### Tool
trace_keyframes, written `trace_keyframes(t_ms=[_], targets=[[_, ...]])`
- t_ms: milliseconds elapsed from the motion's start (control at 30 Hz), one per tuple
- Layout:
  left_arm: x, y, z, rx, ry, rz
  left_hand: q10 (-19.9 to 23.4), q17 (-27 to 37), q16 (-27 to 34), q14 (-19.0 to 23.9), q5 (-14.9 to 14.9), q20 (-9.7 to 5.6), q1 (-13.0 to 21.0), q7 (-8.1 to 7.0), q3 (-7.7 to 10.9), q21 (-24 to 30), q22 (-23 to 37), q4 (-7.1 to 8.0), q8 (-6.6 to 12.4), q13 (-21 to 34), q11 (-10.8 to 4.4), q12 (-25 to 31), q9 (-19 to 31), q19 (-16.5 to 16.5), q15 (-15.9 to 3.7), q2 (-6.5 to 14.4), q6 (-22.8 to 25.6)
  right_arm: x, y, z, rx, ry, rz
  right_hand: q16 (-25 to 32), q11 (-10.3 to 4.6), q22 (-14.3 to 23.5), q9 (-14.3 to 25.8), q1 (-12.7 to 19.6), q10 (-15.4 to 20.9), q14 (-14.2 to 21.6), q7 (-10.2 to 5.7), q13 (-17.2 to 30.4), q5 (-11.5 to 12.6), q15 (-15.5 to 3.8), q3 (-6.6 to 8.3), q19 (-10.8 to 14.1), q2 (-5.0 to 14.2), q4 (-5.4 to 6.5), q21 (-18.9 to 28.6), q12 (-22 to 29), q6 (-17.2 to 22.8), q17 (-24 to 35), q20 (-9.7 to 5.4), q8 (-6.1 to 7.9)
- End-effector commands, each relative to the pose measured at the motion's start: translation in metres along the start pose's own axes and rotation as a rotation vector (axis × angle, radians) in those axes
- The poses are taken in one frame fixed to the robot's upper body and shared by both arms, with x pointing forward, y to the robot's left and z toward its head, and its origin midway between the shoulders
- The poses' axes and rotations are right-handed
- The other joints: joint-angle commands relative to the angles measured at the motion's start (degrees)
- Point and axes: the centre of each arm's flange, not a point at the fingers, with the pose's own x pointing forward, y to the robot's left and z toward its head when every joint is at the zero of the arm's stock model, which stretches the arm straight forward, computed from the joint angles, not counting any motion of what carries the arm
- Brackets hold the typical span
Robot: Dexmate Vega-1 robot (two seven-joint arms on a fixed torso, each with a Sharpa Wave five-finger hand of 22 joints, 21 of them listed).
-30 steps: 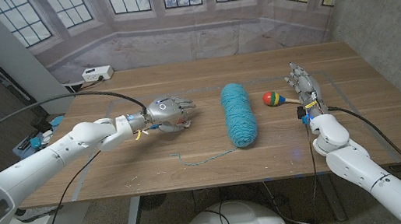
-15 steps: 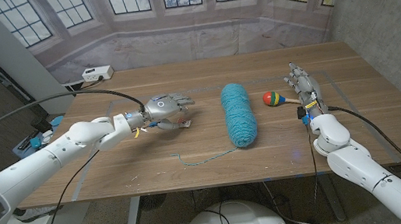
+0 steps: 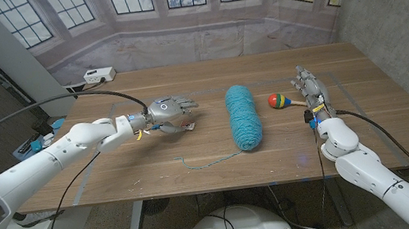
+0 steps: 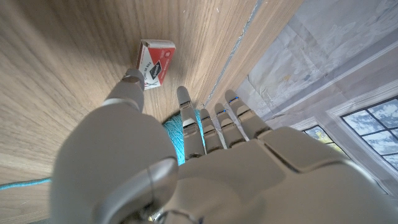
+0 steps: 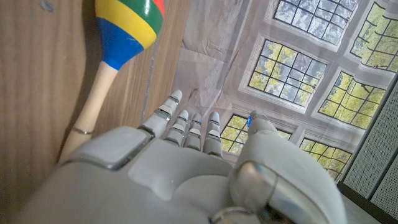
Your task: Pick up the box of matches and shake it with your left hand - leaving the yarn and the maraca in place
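Left hand: the left hand (image 3: 169, 111) hovers tilted, thumb side down, over the table (image 3: 155, 165), on the robot's left of the yarn, fingers (image 4: 186, 121) stretched out and a little apart, holding nothing.
Box of matches: the box of matches (image 4: 155, 62) lies flat on the wood just beyond the thumb tip, not gripped; contact with the thumb cannot be told.
Yarn: the blue yarn (image 3: 243, 115) lies mid-table, a loose strand trailing to the left.
Maraca: the maraca (image 3: 280, 101) lies between the yarn and the right hand.
Right hand: the right hand (image 3: 309, 88) has its fingers straight and close together, empty, just beside the maraca's handle.
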Motion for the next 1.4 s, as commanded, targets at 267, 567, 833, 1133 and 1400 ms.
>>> trace_keyframes(t_ms=[267,567,833,1133,1400], targets=[[0.006,-0.006,-0.004,0.008,-0.014,-0.039,-1.1,0.1,-0.2,-1.0,0.2,0.12,1.0,0.21,0.53,-0.2,0.2,0.08,-0.94,0.2,0.26,0.0,-0.5,-0.9,0.42,0.9,-0.5,-0.003,0.001,-0.001,-0.005,0.016,-0.004,0.2,0.05,0.1,0.1,-0.1,0.5,0.5,0.16,0.3,-0.1,-0.80,0.40,0.8,0.42,0.00,0.2,0.2,0.5,0.3,-3.46,0.17],[0.014,-0.007,-0.002,-0.003,-0.029,-0.046,-2.6,0.1,-0.4,-2.4,0.2,0.26,0.9,0.09,0.66,-0.2,0.2,0.14,-1.88,0.1,0.59,-0.2,-1.3,-1.5,0.70,1.1,-0.9,-0.006,-0.001,-0.001,-0.008,0.021,-0.010,0.2,0.02,0.1,0.1,-0.1,0.5,0.5,0.17,0.3,-0.1,-0.82,0.48,0.8,0.43,-0.05,0.2,0.2,0.5,0.3,-3.39,0.17],[0.020,-0.006,0.002,-0.016,-0.040,-0.041,-2.6,0.1,-0.1,-2.4,0.2,0.28,0.7,0.33,0.74,-0.1,0.2,0.17,-1.47,0.1,0.51,0.1,-2.0,-1.7,0.72,1.2,1.9,-0.008,-0.005,-0.002,-0.009,0.024,-0.013,0.2,0.06,0.1,0.1,-0.1,0.5,0.6,0.18,0.3,-0.1,-0.81,0.50,0.8,0.40,-0.04,0.2,0.2,0.5,0.3,-3.39,0.16],[0.022,-0.006,0.005,-0.029,-0.043,-0.035,-1.5,0.0,0.3,-1.9,0.3,-0.02,0.6,0.34,0.89,0.2,0.2,0.07,-0.51,0.1,0.10,0.9,-3.0,-1.3,0.34,1.3,7.3,-0.008,-0.007,-0.002,-0.010,0.028,-0.012,0.2,0.03,0.1,0.1,-0.2,0.5,0.6,0.14,0.3,-0.1,-0.81,0.54,0.9,0.41,-0.02,0.2,0.2,0.5,0.3,-3.43,0.16],[0.022,-0.007,0.009,-0.035,-0.044,-0.037,-1.3,-0.1,0.3,-1.8,0.3,-0.08,0.6,0.20,0.94,0.3,0.2,0.06,-0.61,0.0,-0.05,1.0,-3.2,-1.2,0.31,1.4,7.9,-0.009,-0.007,-0.002,-0.013,0.034,-0.008,0.2,0.06,0.1,0.1,-0.2,0.5,0.7,0.18,0.3,-0.1,-0.83,0.59,0.9,0.42,-0.04,0.1,0.2,0.5,0.3,-3.41,0.16]])
